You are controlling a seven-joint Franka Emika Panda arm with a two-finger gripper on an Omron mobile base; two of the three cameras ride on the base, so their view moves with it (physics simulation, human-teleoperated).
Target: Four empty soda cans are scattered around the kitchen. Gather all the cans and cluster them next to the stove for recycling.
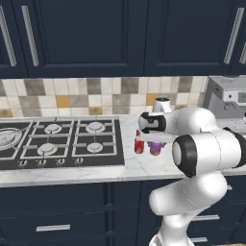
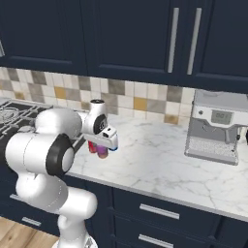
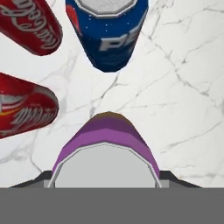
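My gripper (image 3: 105, 181) is shut on a purple soda can (image 3: 105, 146), whose silvery top sits close between the dark fingertips (image 3: 41, 178). The hand hangs over the marble counter just right of the stove (image 1: 57, 139). On the counter past the held can stand a blue soda can (image 3: 107, 35) and two red soda cans (image 3: 30, 22) (image 3: 22, 109), close together. From the left base view the purple can (image 1: 155, 148) shows under the gripper (image 1: 154, 140), a red can (image 1: 139, 144) beside it. The right base view has the gripper (image 2: 101, 144) above the purple can (image 2: 102, 152).
A steel coffee machine (image 2: 213, 128) stands on the counter (image 2: 155, 164) to the right, well away from the cans. Tile backsplash and navy upper cabinets rise behind. The arm's own elbow (image 1: 202, 149) hides part of the counter.
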